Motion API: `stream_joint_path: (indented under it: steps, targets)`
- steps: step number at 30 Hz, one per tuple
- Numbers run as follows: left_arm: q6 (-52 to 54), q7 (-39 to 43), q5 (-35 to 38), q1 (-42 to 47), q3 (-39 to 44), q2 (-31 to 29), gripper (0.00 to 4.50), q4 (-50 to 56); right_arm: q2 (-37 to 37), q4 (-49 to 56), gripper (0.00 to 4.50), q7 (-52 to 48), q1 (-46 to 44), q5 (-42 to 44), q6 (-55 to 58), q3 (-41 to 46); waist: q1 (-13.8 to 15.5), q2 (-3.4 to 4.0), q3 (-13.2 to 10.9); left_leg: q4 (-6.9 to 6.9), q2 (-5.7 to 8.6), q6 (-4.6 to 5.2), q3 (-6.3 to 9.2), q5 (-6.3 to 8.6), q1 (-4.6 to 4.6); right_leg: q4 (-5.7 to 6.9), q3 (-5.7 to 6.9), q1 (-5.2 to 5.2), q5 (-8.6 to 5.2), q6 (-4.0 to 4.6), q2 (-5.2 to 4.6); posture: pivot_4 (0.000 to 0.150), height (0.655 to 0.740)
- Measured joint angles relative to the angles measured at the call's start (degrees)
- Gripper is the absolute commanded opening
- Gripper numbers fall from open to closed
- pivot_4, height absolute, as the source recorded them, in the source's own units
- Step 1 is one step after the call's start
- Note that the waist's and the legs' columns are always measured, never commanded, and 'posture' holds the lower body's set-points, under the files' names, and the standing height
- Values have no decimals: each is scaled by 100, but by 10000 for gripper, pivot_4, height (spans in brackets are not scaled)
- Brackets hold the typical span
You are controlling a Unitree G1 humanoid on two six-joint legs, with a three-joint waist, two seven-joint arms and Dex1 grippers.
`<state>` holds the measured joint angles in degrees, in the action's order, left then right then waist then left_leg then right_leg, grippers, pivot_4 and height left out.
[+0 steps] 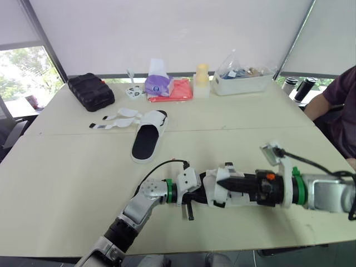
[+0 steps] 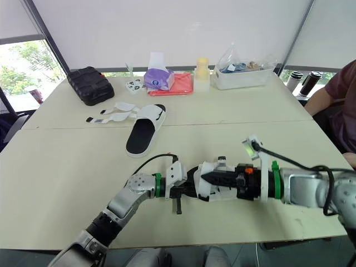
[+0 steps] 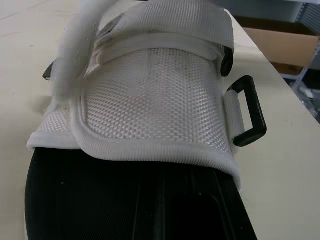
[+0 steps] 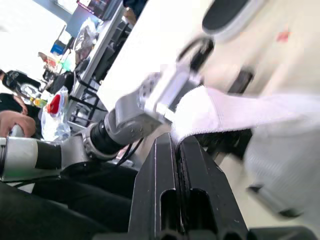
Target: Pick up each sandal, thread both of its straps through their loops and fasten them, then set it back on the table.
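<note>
Near table front, sandal at right gripper tip, strap pinched

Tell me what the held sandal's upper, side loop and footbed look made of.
The upper looks like white woven mesh fabric, matte; the grid weave shows. The side loop is black, smooth, probably hard plastic. The footbed is black and matte, perhaps foam or rubber. The strap in the right gripper: white fabric too.

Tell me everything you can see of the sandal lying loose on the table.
The sandal is a white slide with a black footbed. It lies flat, sole down, on the table, near its middle. Its two white, black-tipped straps are unfastened and splayed toward the robot's left. Only the table touches it.
</note>
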<state>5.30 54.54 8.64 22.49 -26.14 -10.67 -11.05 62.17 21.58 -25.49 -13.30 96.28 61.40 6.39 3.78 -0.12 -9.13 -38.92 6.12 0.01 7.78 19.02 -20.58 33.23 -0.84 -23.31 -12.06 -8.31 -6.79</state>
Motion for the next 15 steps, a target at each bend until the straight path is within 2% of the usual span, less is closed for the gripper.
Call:
stream_joint_path:
  steps: [4,7,15]
  targets:
    - [-65,6,0,50,0,6,0,-79,-248,-483,406,-776,-614,-1293,67,-592,-3,-1,0,0,1,0,-1,0,-3,0,0,-4,9,-13,0,1500,7400]
    - [-76,5,0,49,1,7,0,-81,-484,-927,406,-1268,-851,-1956,100,-863,0,0,0,0,2,0,-1,0,-5,1,0,-9,10,-13,0,1500,7400]
    - [-74,-18,0,16,22,2,0,-53,-599,-1210,406,-2106,-1132,-2850,371,-1021,-10,3,0,0,2,-1,-1,0,-5,4,-1,-11,11,-14,-1,1500,7400]
